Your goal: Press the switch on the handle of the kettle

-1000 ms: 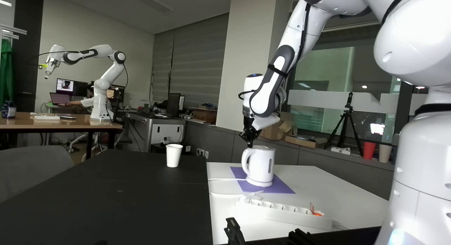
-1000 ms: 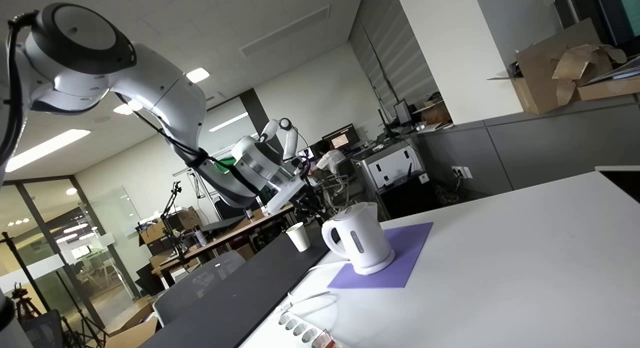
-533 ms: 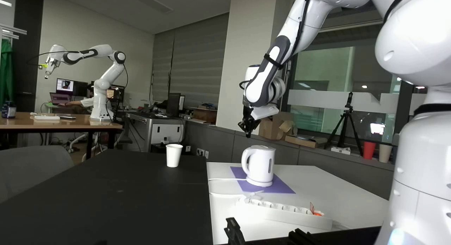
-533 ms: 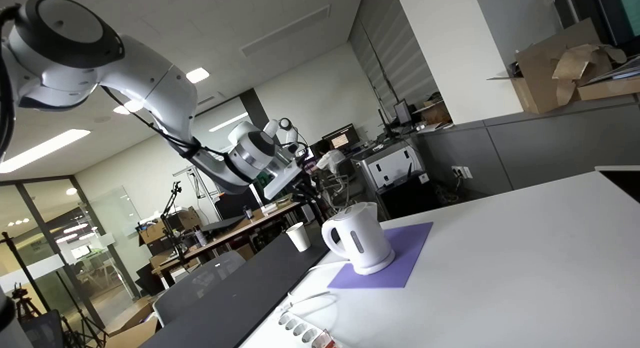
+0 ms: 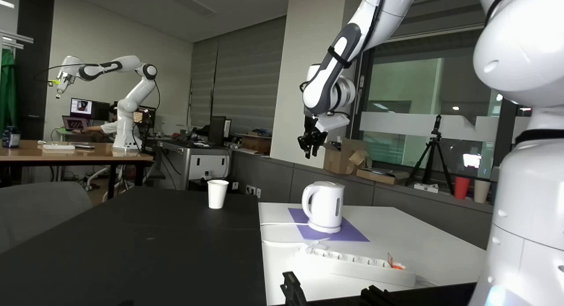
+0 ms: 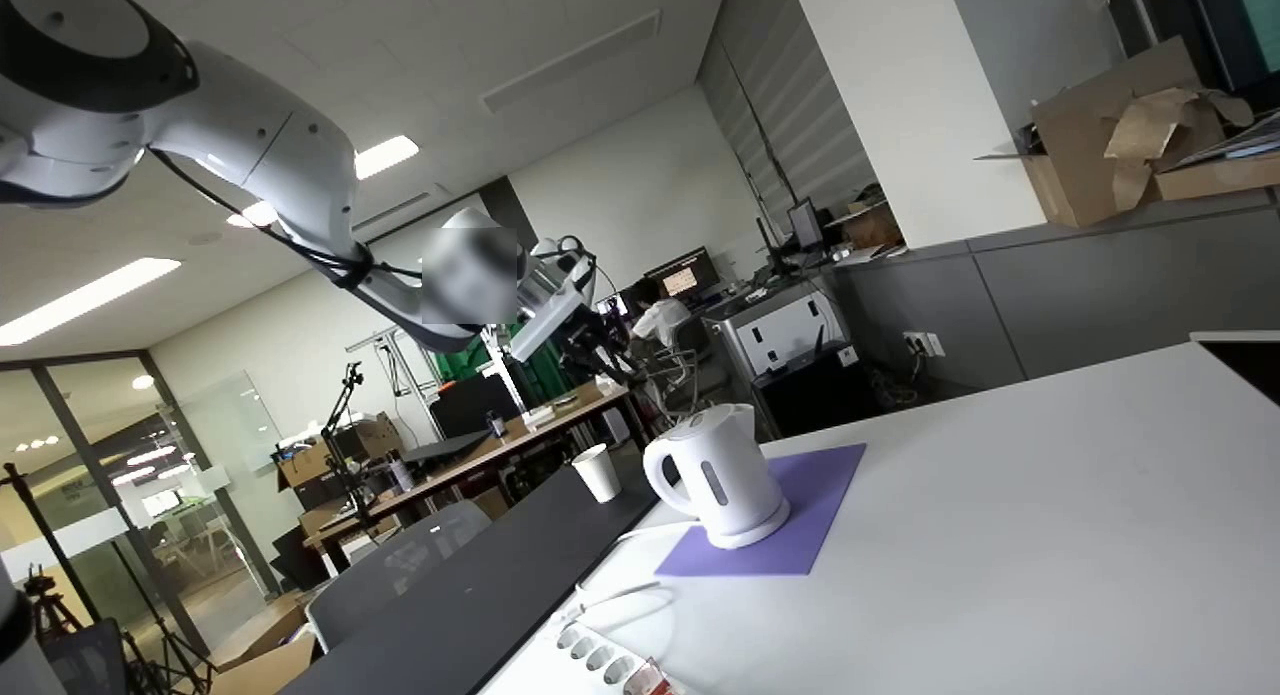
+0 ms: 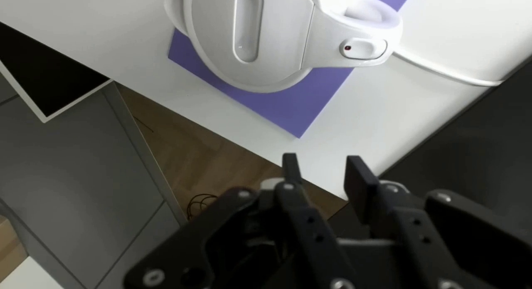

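The white kettle stands upright on a purple sheet on the white table. It also shows in an exterior view and in the wrist view. Its curved handle carries an oval switch with a small red mark at one end, seen in the wrist view. My gripper is above the kettle, clear of it. In the wrist view my gripper is open and empty, its two black fingertips apart, with the kettle beyond them.
A white paper cup stands on the black table beside the white table. A white power strip lies in front of the kettle. A white cable runs from the kettle's handle side.
My gripper has risen from close above the kettle's handle to well above it. Its fingers, which looked close together, now stand apart. The kettle has not moved.
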You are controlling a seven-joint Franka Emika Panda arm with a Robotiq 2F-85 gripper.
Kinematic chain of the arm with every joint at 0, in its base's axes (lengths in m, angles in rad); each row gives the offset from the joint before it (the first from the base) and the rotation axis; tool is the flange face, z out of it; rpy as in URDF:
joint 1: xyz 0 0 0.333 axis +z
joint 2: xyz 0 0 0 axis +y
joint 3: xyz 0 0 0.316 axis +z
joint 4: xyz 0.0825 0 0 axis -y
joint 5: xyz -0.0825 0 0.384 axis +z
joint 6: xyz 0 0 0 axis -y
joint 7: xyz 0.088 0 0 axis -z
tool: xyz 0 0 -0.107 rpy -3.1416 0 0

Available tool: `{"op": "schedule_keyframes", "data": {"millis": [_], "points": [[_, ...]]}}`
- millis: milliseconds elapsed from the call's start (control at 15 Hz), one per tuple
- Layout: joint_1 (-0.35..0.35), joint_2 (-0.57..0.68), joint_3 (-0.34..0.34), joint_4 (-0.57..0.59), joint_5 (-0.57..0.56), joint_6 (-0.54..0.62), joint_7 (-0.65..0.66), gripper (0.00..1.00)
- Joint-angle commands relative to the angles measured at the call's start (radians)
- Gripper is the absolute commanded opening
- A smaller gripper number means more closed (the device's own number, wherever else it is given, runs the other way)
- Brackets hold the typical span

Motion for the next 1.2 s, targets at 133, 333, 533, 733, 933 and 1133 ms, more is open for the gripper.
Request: {"op": "schedule_keyframes", "data": {"millis": [133,333,533,733,933,1133], "points": [[0.023,-0.026,-0.017,-0.002,0.014,-0.056,-0.035,0.80],[0.024,-0.024,-0.013,0.002,0.015,-0.079,-0.049,0.99],[0.021,-0.024,-0.007,0.006,0.020,-0.111,-0.069,1.00],[0.020,-0.026,-0.003,0.008,0.023,-0.135,-0.083,1.00],[0.019,-0.025,0.000,0.010,0.025,-0.156,-0.093,1.00],[0.018,-0.024,0.001,0.013,0.023,-0.175,-0.104,1.00]]}}
